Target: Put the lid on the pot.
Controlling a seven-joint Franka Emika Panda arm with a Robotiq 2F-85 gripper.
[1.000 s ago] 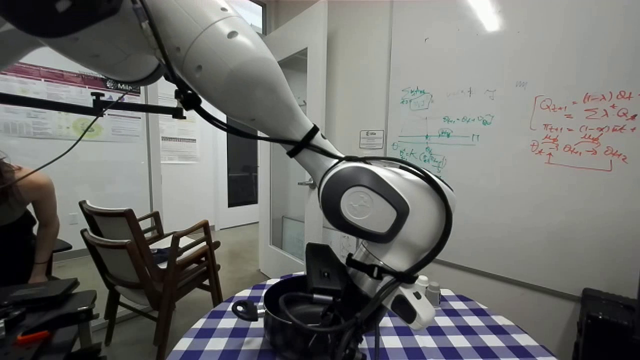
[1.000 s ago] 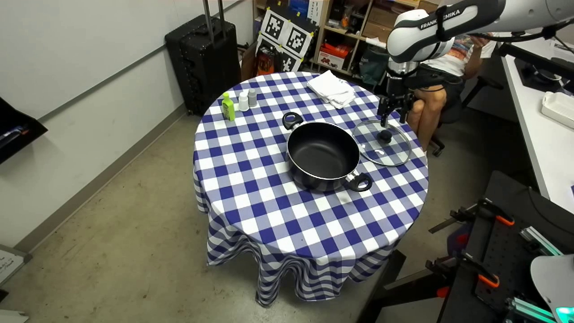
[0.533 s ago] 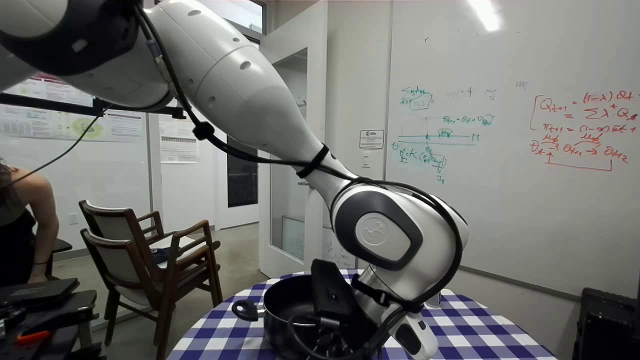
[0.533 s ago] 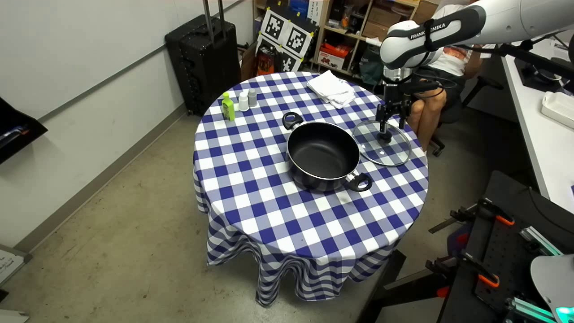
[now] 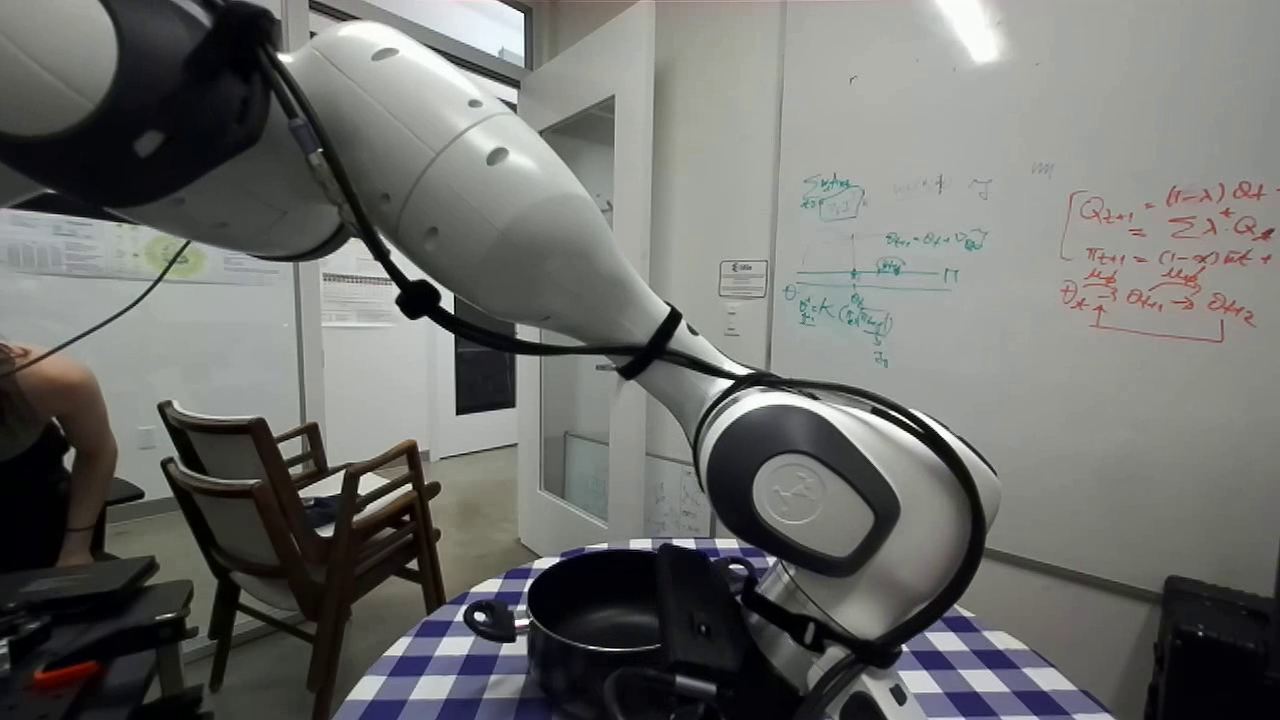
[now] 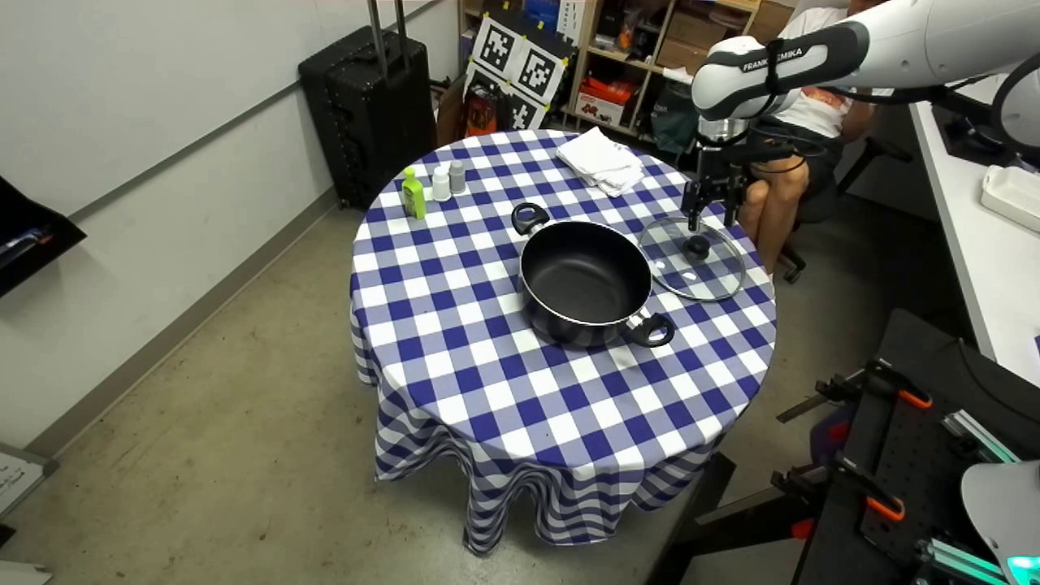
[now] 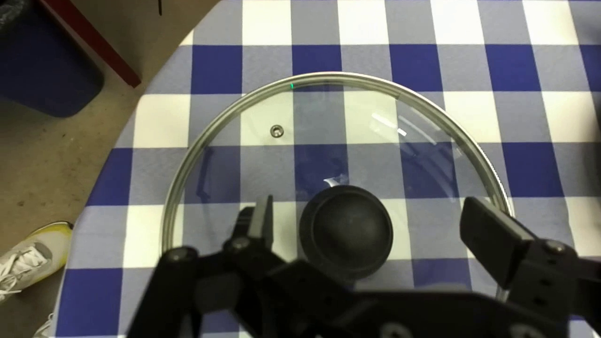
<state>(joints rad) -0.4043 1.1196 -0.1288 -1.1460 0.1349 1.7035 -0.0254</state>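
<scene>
One black pot (image 6: 583, 276), interior visible; glass lid (image 6: 693, 263) just beside.

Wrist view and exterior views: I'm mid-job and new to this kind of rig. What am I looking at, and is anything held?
The machine is a white robot arm ending in a black two-fingered gripper. Two cameras outside the robot give the exterior views; the wrist view comes from a camera on the wrist, looking down past the gripper.

On the checked table are the uncovered pot, the glass lid lying beside it, a green bottle, two small containers and a white cloth.

Nothing is held: the gripper is open, and in the wrist view the lid's knob shows between its fingers, with a gap on each side.
</scene>
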